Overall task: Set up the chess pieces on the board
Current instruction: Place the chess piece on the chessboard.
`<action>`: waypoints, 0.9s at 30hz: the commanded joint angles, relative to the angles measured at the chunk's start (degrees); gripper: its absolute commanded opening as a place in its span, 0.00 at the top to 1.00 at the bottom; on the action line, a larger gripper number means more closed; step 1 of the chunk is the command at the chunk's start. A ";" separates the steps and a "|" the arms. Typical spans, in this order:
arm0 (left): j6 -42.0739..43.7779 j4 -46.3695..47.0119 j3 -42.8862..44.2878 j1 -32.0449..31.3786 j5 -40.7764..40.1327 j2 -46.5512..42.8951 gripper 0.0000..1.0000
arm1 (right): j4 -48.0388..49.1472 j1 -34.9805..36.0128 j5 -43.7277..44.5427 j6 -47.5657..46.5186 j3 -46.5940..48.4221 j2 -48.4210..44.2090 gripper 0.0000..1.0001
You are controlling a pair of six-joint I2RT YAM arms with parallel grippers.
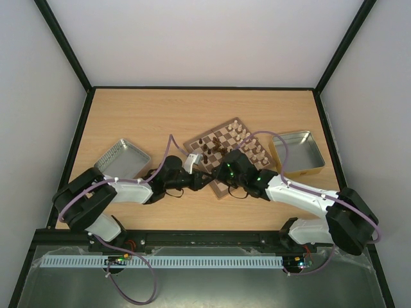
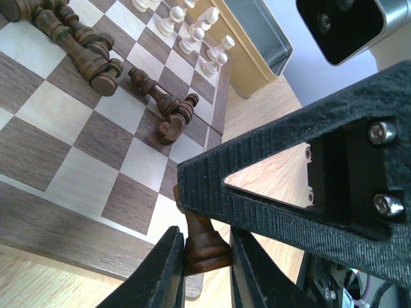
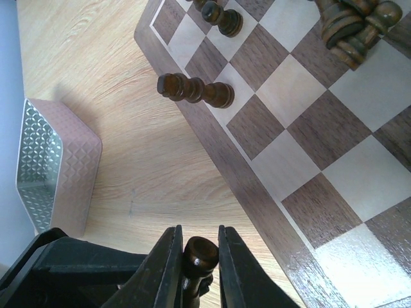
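The board (image 1: 222,194) lies turned like a diamond in mid-table. Cream pieces (image 1: 247,144) stand along its right side, and dark pieces (image 1: 209,151) lie toppled on its left part. Both grippers meet at the board's near corner on one dark pawn. My left gripper (image 2: 204,256) is shut on the pawn's base (image 2: 205,247). My right gripper (image 3: 196,256) is shut on its round head (image 3: 200,253), and its finger (image 2: 289,192) crosses the left wrist view. Fallen dark pieces (image 2: 90,58) and another one (image 3: 196,90) lie on the squares.
A grey embossed tin (image 1: 123,158) sits left of the board, close to the left arm. A gold-rimmed tin (image 1: 300,153) sits to the right of it. Black frame rails edge the table.
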 commanded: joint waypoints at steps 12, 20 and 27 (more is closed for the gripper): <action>17.79 1.48 -0.39 -0.04 4.37 -7.32 0.92 | -4.85 -6.79 -11.34 -14.81 5.55 -8.37 0.45; 23.02 3.35 -1.91 1.07 13.58 -15.65 0.93 | 6.88 -13.39 -35.54 -16.48 1.03 -16.00 0.42; 24.18 3.22 -1.65 2.62 18.98 -19.15 0.94 | 6.18 -13.38 -41.70 -17.93 0.75 -17.86 0.45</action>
